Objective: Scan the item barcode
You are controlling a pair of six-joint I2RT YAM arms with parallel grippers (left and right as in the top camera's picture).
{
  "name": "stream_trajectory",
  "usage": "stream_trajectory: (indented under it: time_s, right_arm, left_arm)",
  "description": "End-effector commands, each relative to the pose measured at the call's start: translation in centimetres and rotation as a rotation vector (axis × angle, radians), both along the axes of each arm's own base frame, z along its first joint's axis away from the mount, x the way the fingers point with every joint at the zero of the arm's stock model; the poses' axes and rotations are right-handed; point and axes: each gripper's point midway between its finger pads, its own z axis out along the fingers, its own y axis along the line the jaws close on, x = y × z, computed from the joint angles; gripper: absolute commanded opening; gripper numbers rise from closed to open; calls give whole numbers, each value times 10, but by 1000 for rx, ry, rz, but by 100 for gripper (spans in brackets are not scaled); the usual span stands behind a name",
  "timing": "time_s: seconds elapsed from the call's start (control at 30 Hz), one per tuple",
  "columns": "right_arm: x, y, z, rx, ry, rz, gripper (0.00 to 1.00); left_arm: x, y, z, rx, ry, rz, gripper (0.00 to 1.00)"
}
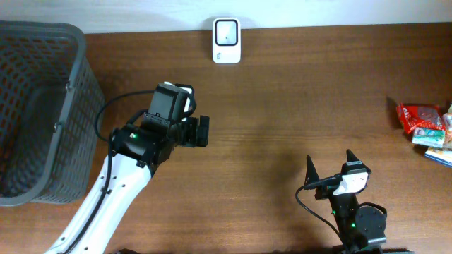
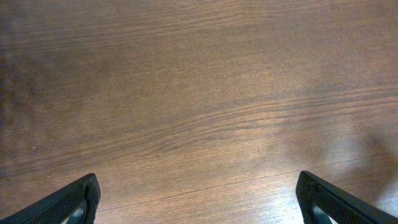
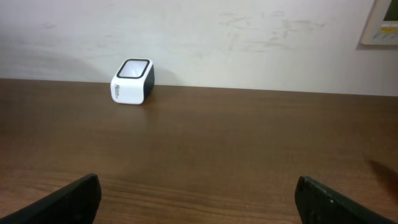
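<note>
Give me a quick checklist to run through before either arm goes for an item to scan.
1. Left gripper open and empty: ok.
2. Right gripper open and empty: ok.
3. Scanner standing at the far edge of the table, nothing in front of it: ok.
4. Snack packets in view at the table's right edge, on the right gripper's side: ok.
5. Barcode on the packets facing up: cannot tell, too small and partly cut off.

A dark brown wooden table (image 1: 296, 92) stands against a pale wall (image 3: 249, 37) with faint scuff marks, in soft light.
</note>
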Motion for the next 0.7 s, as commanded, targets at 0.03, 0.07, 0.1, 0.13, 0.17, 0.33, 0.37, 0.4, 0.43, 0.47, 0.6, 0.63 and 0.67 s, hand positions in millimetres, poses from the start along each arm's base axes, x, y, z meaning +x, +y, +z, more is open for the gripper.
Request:
stream_trajectory:
  time_s: [0.03, 0.07, 0.1, 0.13, 0.17, 0.33, 0.37, 0.4, 0.43, 0.47, 0.6, 0.63, 0.67]
  right_arm:
    - [0, 0, -2, 8, 3, -1, 98]
    - [0, 0, -2, 8, 3, -1, 98]
    - [0, 0, -2, 8, 3, -1, 98]
    - [0, 0, -2, 8, 3, -1, 98]
    - [0, 0, -2, 8, 3, -1, 98]
    - [0, 0, -2, 8, 3, -1, 98]
    - [0, 0, -2, 8, 3, -1, 98]
    - [0, -1, -2, 8, 3, -1, 99]
    - [0, 0, -2, 8, 3, -1, 98]
    - [0, 0, -2, 8, 3, -1, 99]
    - [0, 0, -2, 8, 3, -1, 99]
    - [0, 0, -2, 8, 3, -1, 99]
    - [0, 0, -2, 8, 3, -1, 98]
  left_arm:
    - [3, 3, 3, 10, -20, 13, 99]
    - [3, 3, 4, 22, -35, -12, 99]
    - [2, 3, 4, 29, -53, -32, 99]
    - [0, 5, 4, 27, -72, -49, 99]
    - [-3, 5, 2, 6, -98, -85, 99]
    - [-35, 17, -11, -124, -326, -241, 99]
    - [-48, 28, -14, -130, -377, -218, 99]
    - [-59, 38, -16, -128, -416, -196, 99]
    - [-72, 47, -15, -127, -474, -172, 99]
    - [-80, 52, -14, -127, -519, -162, 99]
    - [-98, 54, -26, -135, -598, -167, 99]
    - [-99, 53, -31, -139, -607, -171, 99]
    - [-101, 54, -35, -137, -617, -170, 99]
